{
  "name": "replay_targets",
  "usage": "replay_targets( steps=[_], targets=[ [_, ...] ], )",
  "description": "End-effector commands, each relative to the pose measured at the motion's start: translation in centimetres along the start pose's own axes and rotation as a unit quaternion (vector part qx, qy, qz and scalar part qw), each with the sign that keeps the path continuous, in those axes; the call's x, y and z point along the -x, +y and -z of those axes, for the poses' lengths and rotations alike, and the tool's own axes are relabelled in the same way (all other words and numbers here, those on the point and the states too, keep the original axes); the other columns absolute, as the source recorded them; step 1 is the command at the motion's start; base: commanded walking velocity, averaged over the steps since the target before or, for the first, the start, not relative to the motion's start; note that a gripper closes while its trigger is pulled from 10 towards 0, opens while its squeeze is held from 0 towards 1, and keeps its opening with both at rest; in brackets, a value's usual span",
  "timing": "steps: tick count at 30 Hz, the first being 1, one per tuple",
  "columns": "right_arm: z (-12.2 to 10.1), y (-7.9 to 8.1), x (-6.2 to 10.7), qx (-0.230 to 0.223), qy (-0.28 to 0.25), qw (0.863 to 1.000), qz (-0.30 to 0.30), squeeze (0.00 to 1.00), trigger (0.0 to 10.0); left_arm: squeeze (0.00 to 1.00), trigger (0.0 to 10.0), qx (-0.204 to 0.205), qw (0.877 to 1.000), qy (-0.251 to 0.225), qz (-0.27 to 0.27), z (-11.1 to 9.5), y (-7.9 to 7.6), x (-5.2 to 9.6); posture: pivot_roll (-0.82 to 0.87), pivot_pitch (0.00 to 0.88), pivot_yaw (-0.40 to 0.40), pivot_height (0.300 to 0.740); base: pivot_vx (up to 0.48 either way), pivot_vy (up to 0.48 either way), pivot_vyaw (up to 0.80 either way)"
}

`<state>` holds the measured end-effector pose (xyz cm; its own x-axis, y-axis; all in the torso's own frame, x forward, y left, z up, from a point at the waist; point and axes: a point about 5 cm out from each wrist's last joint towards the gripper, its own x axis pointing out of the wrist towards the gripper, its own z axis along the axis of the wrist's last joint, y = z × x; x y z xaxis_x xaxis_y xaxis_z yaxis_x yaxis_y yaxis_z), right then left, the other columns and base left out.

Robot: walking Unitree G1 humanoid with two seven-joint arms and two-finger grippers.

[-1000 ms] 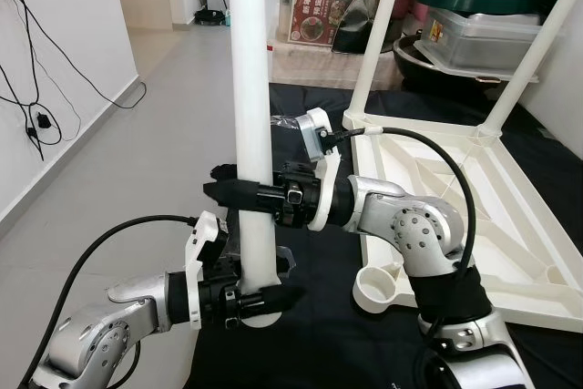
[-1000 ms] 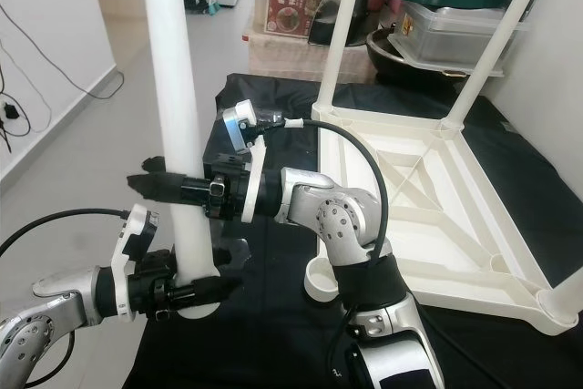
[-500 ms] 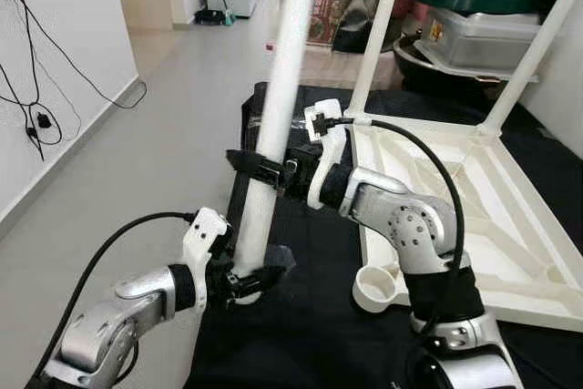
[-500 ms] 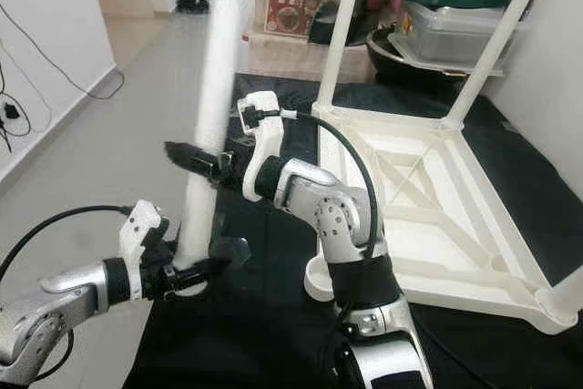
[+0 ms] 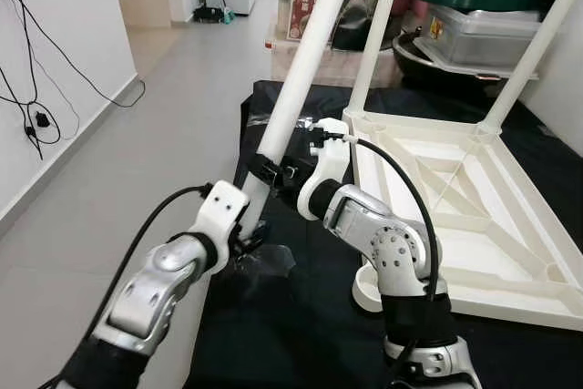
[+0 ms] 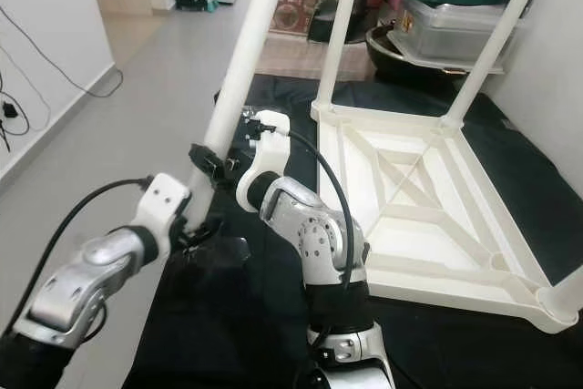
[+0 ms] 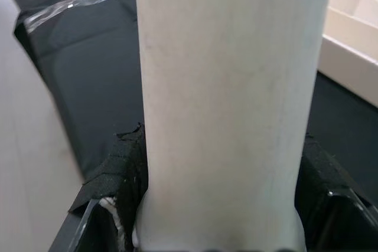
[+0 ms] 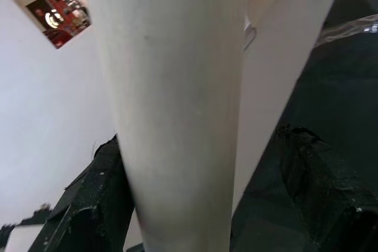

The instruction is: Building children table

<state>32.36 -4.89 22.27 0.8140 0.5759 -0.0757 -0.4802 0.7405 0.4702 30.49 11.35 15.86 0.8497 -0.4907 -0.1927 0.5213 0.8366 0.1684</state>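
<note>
— Where is the white table leg [image 5: 301,66] held?

— It is gripped low down by the left claw [image 5: 244,241] and a little higher the right claw [image 5: 266,170] is open around it. It is tilted, its top leaning toward the upturned white table [image 5: 455,198].

— And the table?

— It is laid on a black mat [image 5: 301,316] on a raised surface, three legs [image 5: 378,29] already fitted.

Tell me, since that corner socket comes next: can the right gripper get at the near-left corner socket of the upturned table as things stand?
Probably not yet. The right gripper is open around the loose white leg, and the left gripper is shut on it. The corner socket lies close by the right arm on the black mat, partly hidden by the arm.
</note>
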Motion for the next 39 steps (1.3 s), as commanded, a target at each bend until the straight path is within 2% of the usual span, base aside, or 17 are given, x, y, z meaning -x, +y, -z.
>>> replay_targets(
  steps=[1,5,6,11,12,13,14,22,39],
  targets=[
    [1.0,-0.6,-0.1,-0.038,-0.001,0.999,0.028,0.0,10.0,0.0,10.0,-0.012,1.0,-0.016,0.012,-0.6,-0.5,-0.4,-0.03,0.0,-0.08,0.74,0.0,0.0,0.0],
    [0.9,-0.7,-0.2,-0.046,-0.01,0.998,0.036,0.0,10.0,0.0,10.0,-0.023,0.999,-0.01,0.027,-0.5,-1.1,-0.6,-0.02,0.0,-0.081,0.74,0.0,0.0,0.0],
    [0.7,-0.9,-0.2,-0.045,-0.024,0.997,0.055,0.0,10.0,0.0,10.0,-0.039,0.998,0.003,0.043,0.1,-2.0,-0.7,-0.03,0.0,-0.076,0.74,0.0,0.0,0.0],
    [0.6,-1.0,-0.2,-0.044,-0.031,0.996,0.069,0.0,10.0,0.0,10.0,-0.048,0.998,0.011,0.049,0.5,-2.5,-0.8,-0.03,0.0,-0.079,0.74,0.0,0.0,0.0],
    [0.6,-1.0,-0.2,-0.046,-0.035,0.996,0.068,0.0,7.8,0.0,10.0,-0.052,0.997,0.014,0.05,0.7,-2.6,-0.8,-0.03,0.0,-0.079,0.74,0.0,0.0,0.0],
    [0.6,-0.9,-0.2,-0.049,-0.036,0.996,0.067,0.0,7.8,0.0,10.0,-0.055,0.997,0.016,0.05,0.8,-2.7,-0.8,-0.03,0.0,-0.079,0.74,0.0,0.0,0.0],
    [0.7,-0.6,-0.1,-0.051,-0.036,0.996,0.057,0.0,0.0,0.0,10.0,-0.057,0.997,0.017,0.052,0.9,-2.8,-0.9,-0.03,0.0,-0.08,0.74,0.0,0.0,0.0],
    [1.4,0.3,0.0,-0.054,-0.014,0.998,0.018,0.0,0.0,0.0,10.0,-0.061,0.997,0.017,0.051,1.0,-2.9,-0.9,-0.03,0.0,-0.081,0.74,0.0,0.0,0.0],
    [2.2,-0.1,0.1,-0.051,0.012,0.999,0.008,0.0,0.0,0.0,10.0,-0.07,0.997,0.016,0.042,0.9,-2.4,-1.3,-0.03,0.0,-0.07,0.74,0.0,0.0,0.0]
  ],
)
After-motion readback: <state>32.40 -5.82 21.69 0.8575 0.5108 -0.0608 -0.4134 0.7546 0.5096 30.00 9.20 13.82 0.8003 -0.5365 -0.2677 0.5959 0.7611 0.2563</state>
